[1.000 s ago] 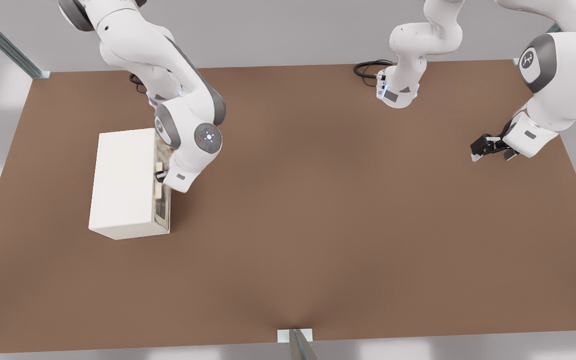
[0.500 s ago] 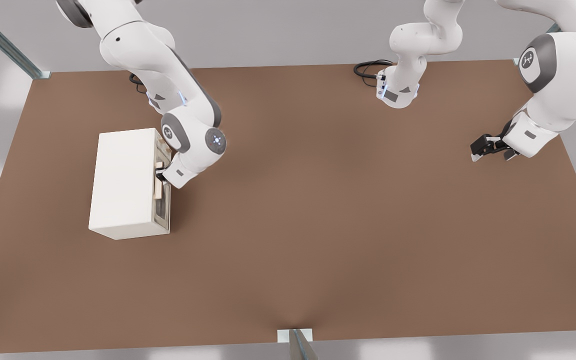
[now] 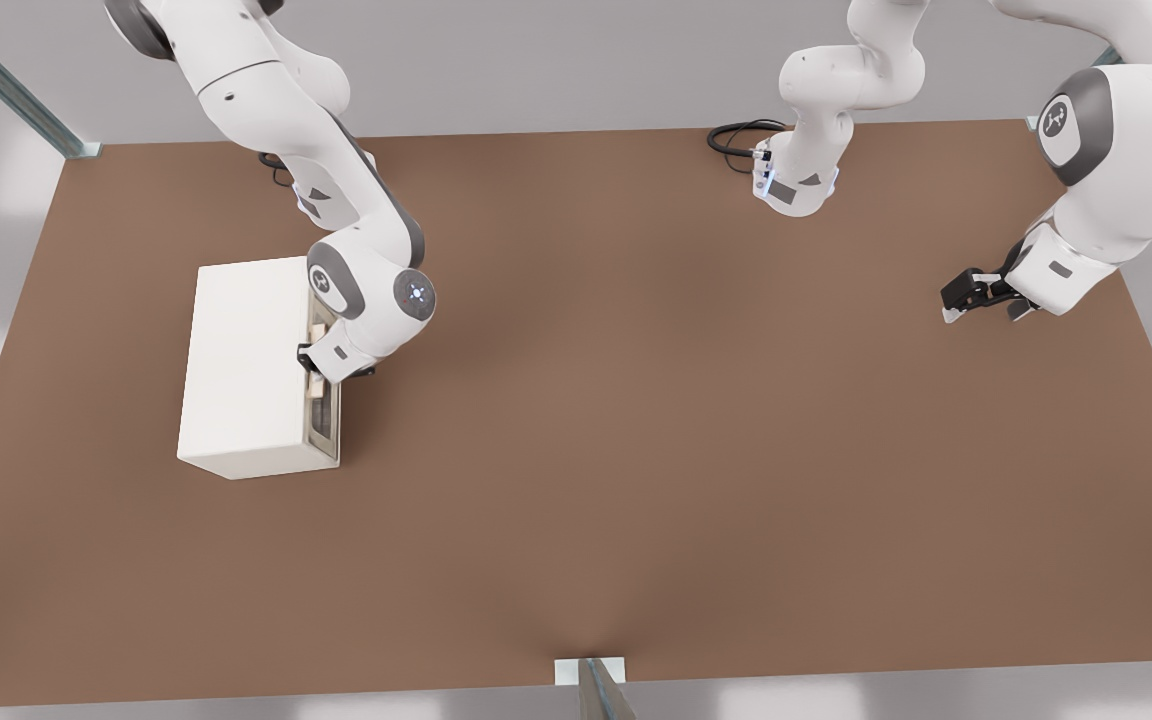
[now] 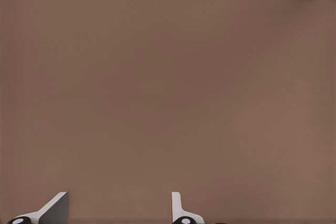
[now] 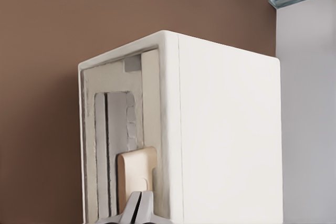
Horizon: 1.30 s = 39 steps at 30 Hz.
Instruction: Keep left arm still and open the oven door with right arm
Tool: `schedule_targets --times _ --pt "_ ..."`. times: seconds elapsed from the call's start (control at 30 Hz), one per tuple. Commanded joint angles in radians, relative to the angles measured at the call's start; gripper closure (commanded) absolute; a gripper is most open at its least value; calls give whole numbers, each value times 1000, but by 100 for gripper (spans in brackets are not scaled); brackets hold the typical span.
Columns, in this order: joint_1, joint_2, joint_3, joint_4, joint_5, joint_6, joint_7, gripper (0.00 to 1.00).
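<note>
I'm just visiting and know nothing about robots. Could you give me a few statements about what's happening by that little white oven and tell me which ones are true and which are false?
1. The end effector of the right arm is at the handle of the oven door. True.
2. The oven door hangs wide open, swung flat onto the table. False: it sits flush against the oven, not visibly opened.
3. The oven lies on its side in the middle of the table. False: it stands toward the front view's left.
4. The end effector's fingers are close together at the handle. True.
</note>
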Motion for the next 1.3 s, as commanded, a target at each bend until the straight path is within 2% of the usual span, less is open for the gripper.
schedule_targets --times 0.0,0.33,0.37,0.43,0.47,0.5,0.53,0.57,0.6,0.63,0.7,0.73,0.8,0.83,0.87,0.9,0.93,0.97,1.27 --pt "0 0 0 0 -2 15 134 100" --pt "0 9 2 -5 -4 10 149 100" --pt "4 11 35 -2 5 0 201 100" --pt "9 53 210 104 155 -129 356 100" --pt "10 119 305 195 186 -187 465 100" --pt "10 167 347 281 240 -227 517 100" --pt "4 178 347 313 243 -244 497 100" --pt "-48 176 344 333 263 -246 341 73" --pt "-100 176 345 391 317 -256 186 11" --pt "-158 176 344 459 381 -261 -12 0" --pt "-241 176 344 581 399 -295 -356 0" --pt "-246 178 342 638 404 -319 -437 0" --pt "-243 179 275 744 476 -404 -595 0" --pt "-174 152 93 778 577 -447 -742 0" --pt "4 72 -200 770 662 -450 -879 0" --pt "39 -26 -280 689 674 -444 -890 0" --pt "-59 -75 -253 669 671 -451 -890 0" --pt "-145 -83 -193 666 669 -442 -890 0" --pt "-215 -29 -196 730 654 -441 -887 0"
